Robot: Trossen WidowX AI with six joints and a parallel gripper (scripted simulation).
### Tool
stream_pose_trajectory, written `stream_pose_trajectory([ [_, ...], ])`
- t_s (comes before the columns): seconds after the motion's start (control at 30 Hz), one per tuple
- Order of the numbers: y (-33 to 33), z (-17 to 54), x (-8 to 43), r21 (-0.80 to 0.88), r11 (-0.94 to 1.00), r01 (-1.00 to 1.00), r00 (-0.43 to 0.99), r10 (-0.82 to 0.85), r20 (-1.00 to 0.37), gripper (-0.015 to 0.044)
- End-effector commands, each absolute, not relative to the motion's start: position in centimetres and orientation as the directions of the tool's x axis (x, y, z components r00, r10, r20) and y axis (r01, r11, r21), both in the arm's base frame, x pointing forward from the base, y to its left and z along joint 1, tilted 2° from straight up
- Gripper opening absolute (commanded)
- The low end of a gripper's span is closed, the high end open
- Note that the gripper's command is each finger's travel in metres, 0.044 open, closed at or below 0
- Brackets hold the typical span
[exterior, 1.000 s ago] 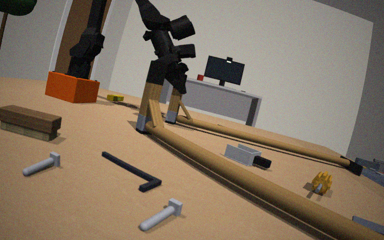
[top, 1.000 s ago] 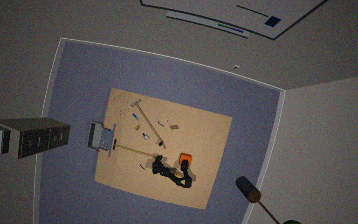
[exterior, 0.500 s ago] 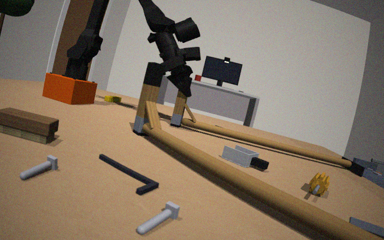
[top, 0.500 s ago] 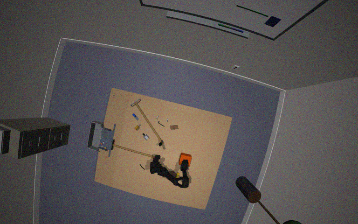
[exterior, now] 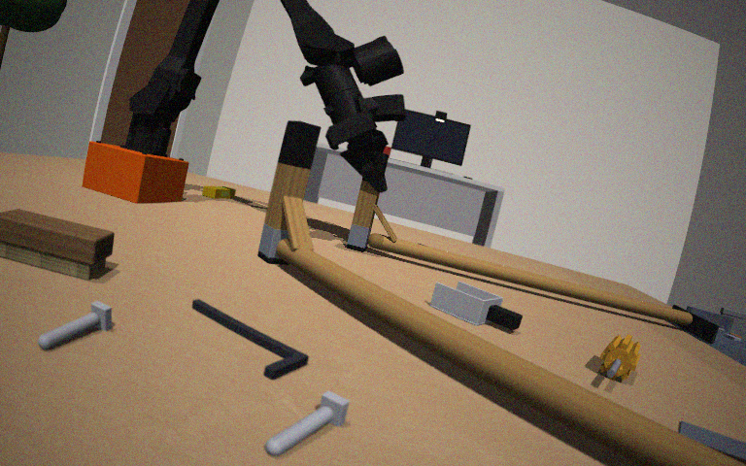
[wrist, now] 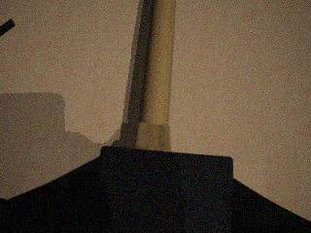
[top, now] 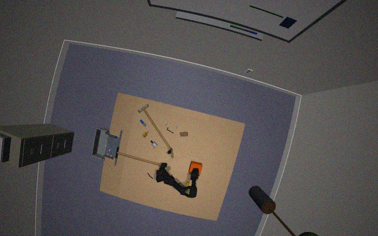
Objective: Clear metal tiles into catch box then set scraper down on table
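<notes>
Fingers [top: 163, 165] [exterior: 379, 183] clamped on upright grip of long scraper [top: 139, 159] [exterior: 527, 279] [wrist: 159, 73].

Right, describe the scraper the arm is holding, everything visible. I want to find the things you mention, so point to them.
The long wooden-handled scraper [top: 139, 158] [exterior: 527, 275] [wrist: 160, 73] has a round, light-brown shaft, an upright wooden grip post with a grey lower section, a thin slanted brace, and a dark head at the steel-look bench plate [top: 113, 144]. The black tool [top: 163, 165] [exterior: 376, 178] is closed on its post.
</notes>
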State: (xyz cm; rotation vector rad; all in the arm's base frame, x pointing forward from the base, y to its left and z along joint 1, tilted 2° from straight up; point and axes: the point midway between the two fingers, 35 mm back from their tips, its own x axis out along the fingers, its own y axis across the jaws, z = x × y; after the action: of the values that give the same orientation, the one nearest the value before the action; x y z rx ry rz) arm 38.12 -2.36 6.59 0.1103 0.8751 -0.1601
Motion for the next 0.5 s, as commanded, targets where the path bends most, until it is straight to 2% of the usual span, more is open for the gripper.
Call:
stream_pose_trajectory([
  [0.0,-2.7,7.0,39.1,0.033,0.983,0.179,0.643,-0.092,-0.761,0.0],
  [0.47,-2.9,7.1,40.6,0.033,0.983,0.179,0.644,-0.091,-0.76,0.0],
])
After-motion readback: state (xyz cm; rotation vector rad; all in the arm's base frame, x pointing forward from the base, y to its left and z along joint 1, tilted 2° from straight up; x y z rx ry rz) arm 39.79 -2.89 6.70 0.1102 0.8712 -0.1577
